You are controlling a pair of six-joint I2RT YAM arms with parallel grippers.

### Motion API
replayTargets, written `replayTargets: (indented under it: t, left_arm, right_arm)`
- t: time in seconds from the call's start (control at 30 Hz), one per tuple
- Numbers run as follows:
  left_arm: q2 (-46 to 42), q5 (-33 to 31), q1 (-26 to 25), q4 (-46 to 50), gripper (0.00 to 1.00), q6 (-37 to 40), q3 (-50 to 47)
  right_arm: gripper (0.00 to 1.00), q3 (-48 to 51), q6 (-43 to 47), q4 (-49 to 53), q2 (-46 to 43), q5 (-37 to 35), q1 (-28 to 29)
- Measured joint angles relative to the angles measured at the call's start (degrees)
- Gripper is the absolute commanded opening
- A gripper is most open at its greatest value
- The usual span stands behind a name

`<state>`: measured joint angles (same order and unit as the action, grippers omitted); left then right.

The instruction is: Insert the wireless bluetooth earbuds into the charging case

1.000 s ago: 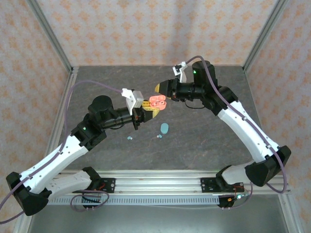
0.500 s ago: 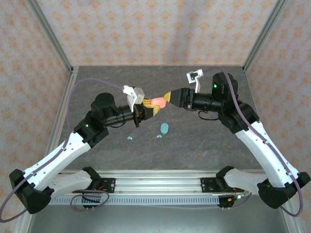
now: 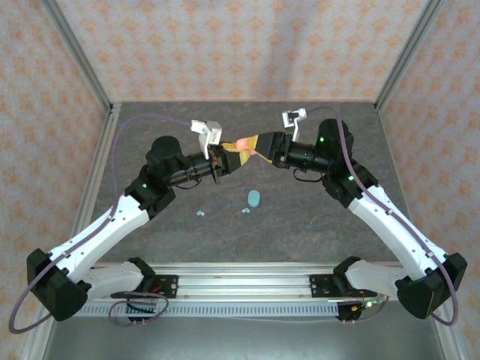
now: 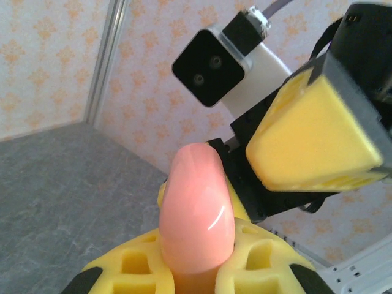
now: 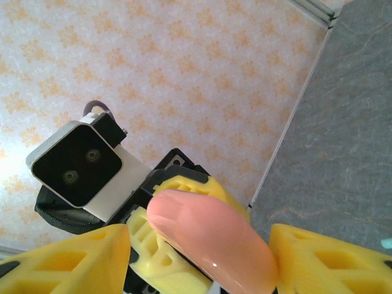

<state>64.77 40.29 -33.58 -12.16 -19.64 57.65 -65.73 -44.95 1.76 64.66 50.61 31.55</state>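
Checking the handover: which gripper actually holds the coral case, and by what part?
The left gripper clamps the coral case by one end. The right gripper stands open around the free end, not gripping.

This is a robot test cell in a lab rather than a home or shop. A grey stone-look surface [image 3: 300, 225] is boxed in on three sides by wallpapered panels [image 3: 247, 45] set in bare aluminium posts [image 3: 73, 52]. Two white jointed arms, left [image 3: 105, 229] and right [image 3: 390, 223], are bolted to an aluminium rail [image 3: 247, 274] at the near edge. Purple cables [image 3: 154, 118] loop along them, and a small camera block [image 4: 211, 64] sits on a wrist.
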Motion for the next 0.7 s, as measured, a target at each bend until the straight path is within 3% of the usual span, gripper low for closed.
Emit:
replayTargets:
  t: [0.3,0.43,0.5,0.63,0.7]
  left_arm:
    - [2.8,4.7,1.6,-2.8,0.0,-6.1,3.3]
    - [3.7,5.8,2.3,-2.8,0.02,-7.1,5.4]
    - [3.8,5.8,2.4,-2.1,0.12,-6.8,5.9]
    - [3.7,4.6,2.4,1.9,0.47,-3.4,7.0]
    - [3.7,4.3,2.1,5.1,0.55,-1.4,7.0]
  right_arm:
    - [0.27,0.9,0.4,-6.3,0.7,-0.2,-0.5]
    - [0.19,1.3,-0.3,-10.5,1.1,-0.2,-0.9]
    - [0.16,1.9,-0.5,-12.5,1.2,-0.3,-0.9]
    - [0.13,3.8,-0.9,-15.1,1.2,-1.5,-0.7]
    - [0.11,4.3,-0.9,-15.3,1.2,-3.7,-0.1]
